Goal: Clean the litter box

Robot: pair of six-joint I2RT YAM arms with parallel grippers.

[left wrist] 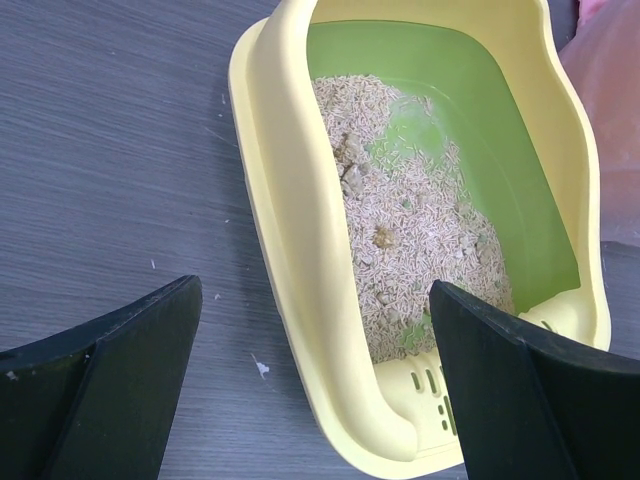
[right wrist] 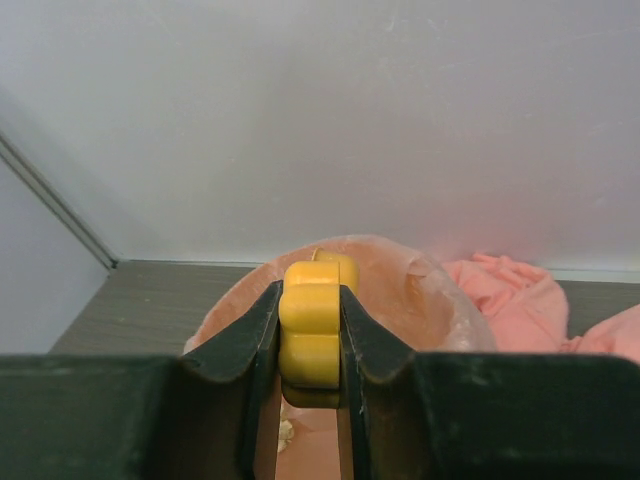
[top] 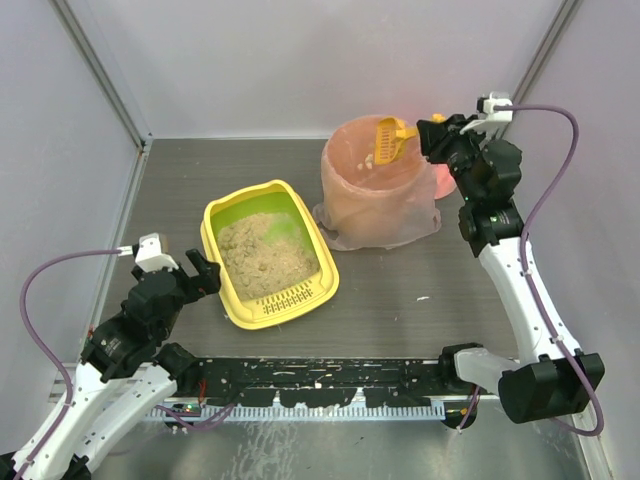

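Clenched tight, the right tool (top: 425,135) grasps the small orange slotted plastic scoop (top: 390,140) by its handle, with the blade over the bin's mouth. The dark grey wood-grain surface (top: 400,290) carries everything else. The round bin lined with a loose pink bag (top: 380,200) stands toward the far right corner. The rectangular yellow plastic litter box (top: 232,300), green inside, lies left of centre, nearer the left edge, with its slotted ledge toward the near edge. It sits close beside the bag's draped skirt, though whether they touch cannot be told. The left tool (top: 205,270), released with its fingers spread and empty, hovers at the box's near-left corner. The beige sandy litter (left wrist: 420,230) holds a few darker clumps (left wrist: 350,175).

The step in hand looks to be emptying the scoop. It should tip well inside the bin's rim, low and slowly, so that nothing drops onto the surface or snags the slack bag. The left tool could steady the box for the next pass.
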